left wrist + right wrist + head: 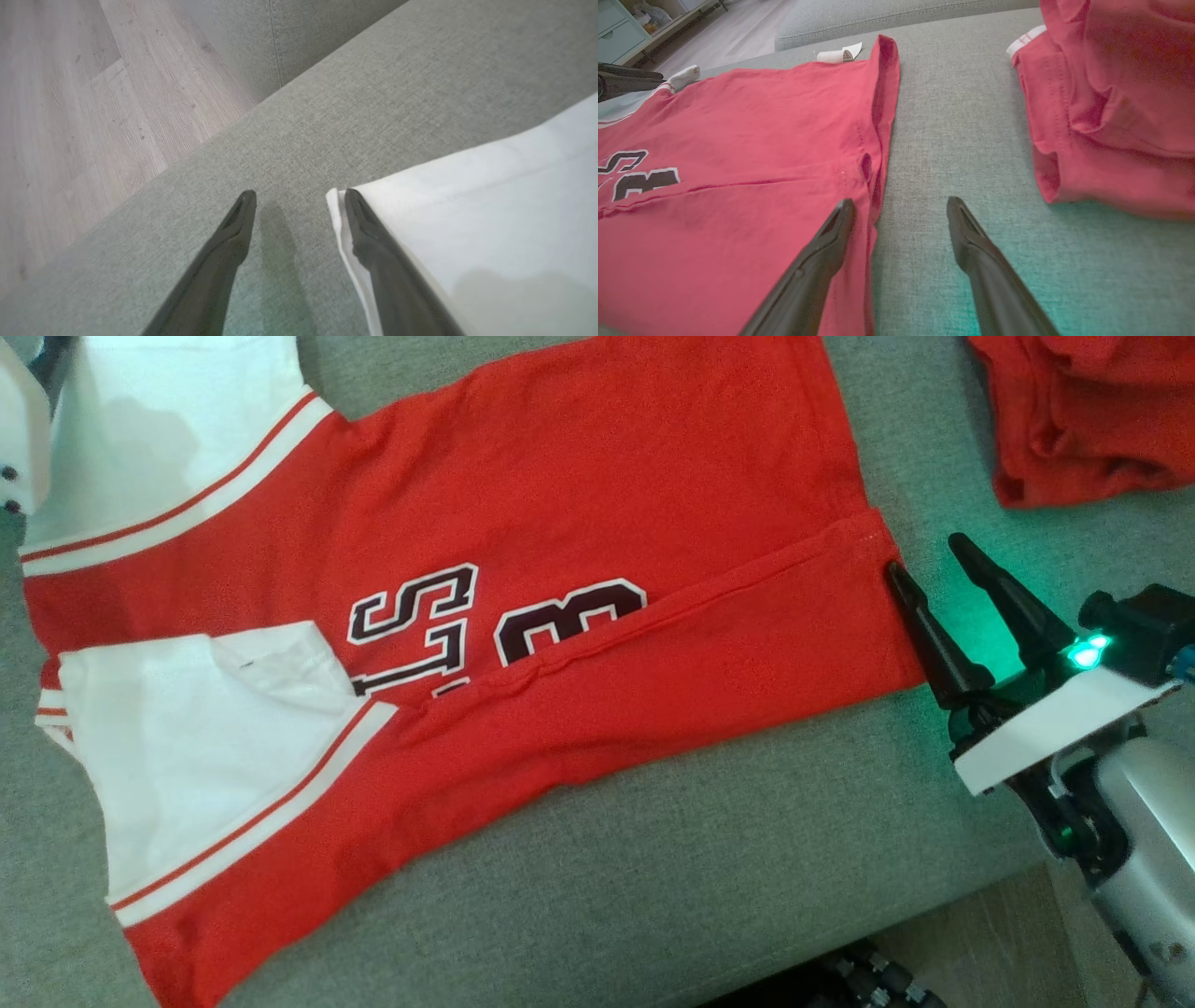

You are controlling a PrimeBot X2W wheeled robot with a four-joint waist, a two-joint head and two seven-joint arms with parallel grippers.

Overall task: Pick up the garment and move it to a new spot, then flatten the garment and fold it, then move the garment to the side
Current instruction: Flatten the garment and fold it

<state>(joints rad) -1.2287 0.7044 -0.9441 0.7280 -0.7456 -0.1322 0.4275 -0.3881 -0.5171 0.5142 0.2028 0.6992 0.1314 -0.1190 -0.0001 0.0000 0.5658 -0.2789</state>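
The shirt (579, 495) lies flat on the sofa (653, 859), one long side already folded in; further folds and the move aside look still to do. The right end effector (922, 553) waits at the hem with fingers apart and empty, the left end effector (300, 193) likewise at a white sleeve (467, 224)

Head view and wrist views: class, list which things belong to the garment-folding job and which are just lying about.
Job in hand:
red and white jersey, one side folded over
left gripper, open at the white sleeve
right gripper, open at the hem
grey cushion underneath

Lying about:
bunched red garment
wood floor
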